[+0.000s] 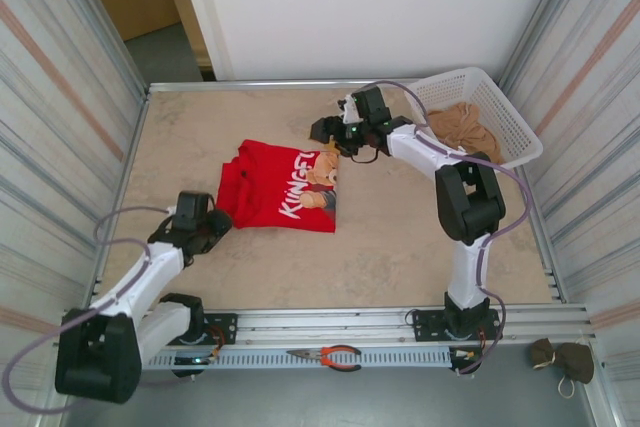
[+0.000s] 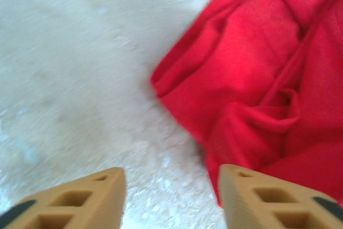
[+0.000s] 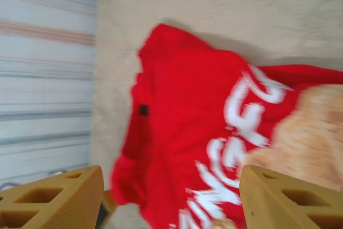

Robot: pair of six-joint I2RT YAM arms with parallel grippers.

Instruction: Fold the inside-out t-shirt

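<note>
A white mesh basket (image 1: 513, 119) sits at the upper right of the beige table (image 1: 400, 237), with a tan-brown garment (image 1: 462, 125) bunched inside it. At bottom centre, orange-handled pliers (image 1: 330, 355) lie on the metal rail (image 1: 390, 358). A small brown cloth item (image 1: 562, 360) lies at the lower right.

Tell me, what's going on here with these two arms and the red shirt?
Two robot arms are working on folding a red t-shirt, which lies in a rough, rumpled rectangle mid-table with its print facing up. Neither arm grips it right now: the left end effector is open by the shirt's near-left corner, and the right end effector is open over its far side. A tan garment sits in a white basket.
</note>
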